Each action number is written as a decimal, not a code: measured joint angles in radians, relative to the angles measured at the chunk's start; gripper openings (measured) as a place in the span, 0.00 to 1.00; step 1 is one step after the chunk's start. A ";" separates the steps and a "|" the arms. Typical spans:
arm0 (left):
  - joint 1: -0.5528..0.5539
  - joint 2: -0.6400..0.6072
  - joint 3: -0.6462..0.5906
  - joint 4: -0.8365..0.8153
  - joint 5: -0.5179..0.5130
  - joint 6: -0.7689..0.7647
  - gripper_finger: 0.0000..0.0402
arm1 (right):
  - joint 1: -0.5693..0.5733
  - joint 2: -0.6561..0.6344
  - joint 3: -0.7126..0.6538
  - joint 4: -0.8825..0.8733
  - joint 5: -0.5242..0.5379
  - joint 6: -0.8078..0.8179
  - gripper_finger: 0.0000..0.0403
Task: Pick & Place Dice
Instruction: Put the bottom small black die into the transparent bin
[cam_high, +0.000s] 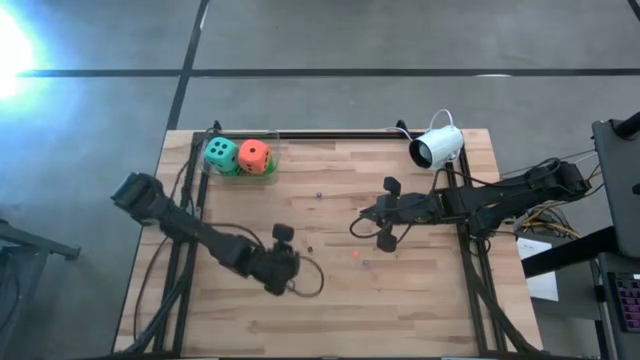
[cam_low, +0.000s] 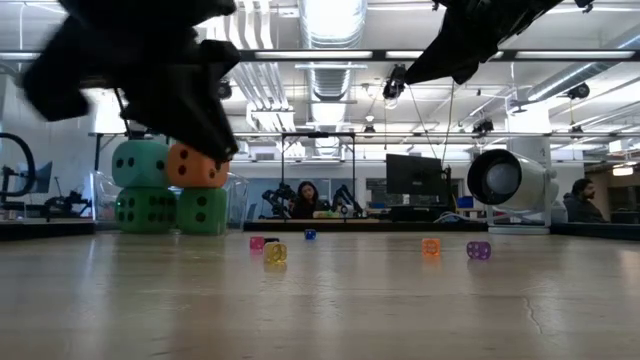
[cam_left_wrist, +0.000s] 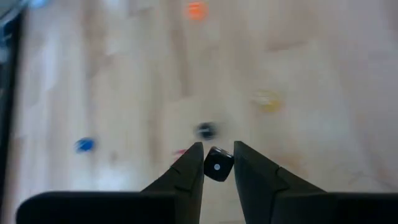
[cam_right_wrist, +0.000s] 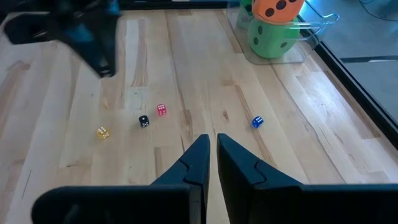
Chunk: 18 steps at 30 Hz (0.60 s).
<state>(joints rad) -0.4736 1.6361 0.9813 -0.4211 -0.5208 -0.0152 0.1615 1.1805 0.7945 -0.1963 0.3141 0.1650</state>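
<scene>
Left pincer (cam_left_wrist: 217, 163) clamped on tiny black die (cam_left_wrist: 217, 168), raised above counter (cam_high: 340, 300) centre-front. Right pincer (cam_right_wrist: 210, 149) clenched, empty, hovering mid-counter. Small dice scattered between: pink (cam_right_wrist: 161, 110), yellow (cam_right_wrist: 102, 132), blue (cam_right_wrist: 257, 122). Big dice (cam_high: 238, 156) stacked at far left corner: teal (cam_high: 220, 153), orange (cam_high: 254, 155) atop two green (cam_low: 203, 211).

Matt, soft-looking dice (cam_high: 238, 157) on a smooth wooden table (cam_high: 420, 290).

A white camera (cam_high: 437, 147) sits near the wooden table's (cam_high: 420, 300) far right corner. Tiny dice lie scattered mid-table: yellow (cam_right_wrist: 102, 132), black (cam_right_wrist: 143, 121), pink (cam_right_wrist: 161, 109) and blue (cam_right_wrist: 257, 122). Beyond the table's far edge, a person (cam_low: 305, 198) sits beside monitors (cam_low: 414, 176).
</scene>
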 joint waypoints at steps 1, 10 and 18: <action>0.017 -0.011 0.000 -0.009 -0.013 -0.011 0.20 | 0.000 0.000 0.000 0.000 0.000 0.000 0.07; 0.225 -0.150 0.000 -0.052 -0.024 -0.064 0.20 | 0.000 0.000 0.000 0.000 0.000 0.000 0.07; 0.472 -0.345 0.000 -0.070 -0.042 -0.062 0.20 | 0.000 0.000 0.000 0.000 0.000 0.000 0.07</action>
<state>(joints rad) -0.0012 1.2910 0.9813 -0.4908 -0.5624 -0.0777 0.1615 1.1805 0.7948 -0.1963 0.3141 0.1646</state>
